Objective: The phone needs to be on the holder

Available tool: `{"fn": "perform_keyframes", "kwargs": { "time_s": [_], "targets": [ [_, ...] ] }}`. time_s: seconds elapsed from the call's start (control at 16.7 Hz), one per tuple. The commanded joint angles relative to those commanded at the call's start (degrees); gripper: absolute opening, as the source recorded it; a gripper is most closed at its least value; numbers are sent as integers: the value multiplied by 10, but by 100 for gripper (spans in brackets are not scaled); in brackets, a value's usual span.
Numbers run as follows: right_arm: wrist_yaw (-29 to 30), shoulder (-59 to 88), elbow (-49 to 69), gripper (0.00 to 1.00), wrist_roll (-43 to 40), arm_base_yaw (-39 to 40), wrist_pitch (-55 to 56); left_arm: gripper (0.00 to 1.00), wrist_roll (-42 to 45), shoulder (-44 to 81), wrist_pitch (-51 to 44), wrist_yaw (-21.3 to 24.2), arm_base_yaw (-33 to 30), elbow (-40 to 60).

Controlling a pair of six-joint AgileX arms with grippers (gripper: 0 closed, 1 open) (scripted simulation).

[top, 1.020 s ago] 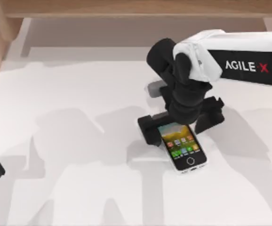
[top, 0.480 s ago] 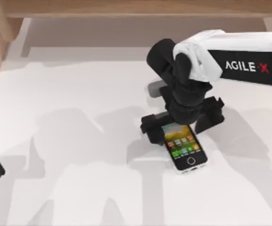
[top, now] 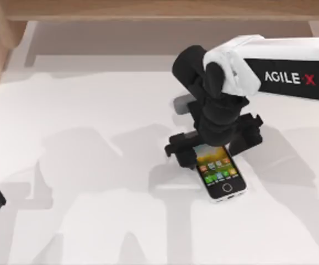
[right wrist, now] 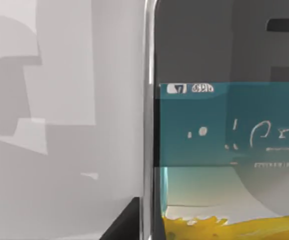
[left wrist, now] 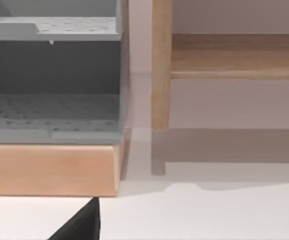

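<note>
The right gripper point(top: 213, 148) sits low over the phone point(top: 219, 175) lying flat on the worktop point(top: 93, 221); its fingers bracket the top end, whether clenched I cannot tell; grasping is in hand, then lifting toward a holder; left arm parked at left edge.

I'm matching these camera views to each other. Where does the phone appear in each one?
Top view: the phone lies on the white table, right of centre, its upper end under the right gripper.
Left wrist view: not in it.
Right wrist view: the phone is seen close up, its white rim beside the table.
Shared landmark: the white table.
</note>
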Motion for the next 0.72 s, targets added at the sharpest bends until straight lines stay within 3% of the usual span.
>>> {"fn": "perform_keyframes", "kwargs": {
  "time_s": [0.72],
  "targets": [
    [11,-37,22,0,-2,-2,-45,100,0,0,0,0,0,0]
  ]
}}
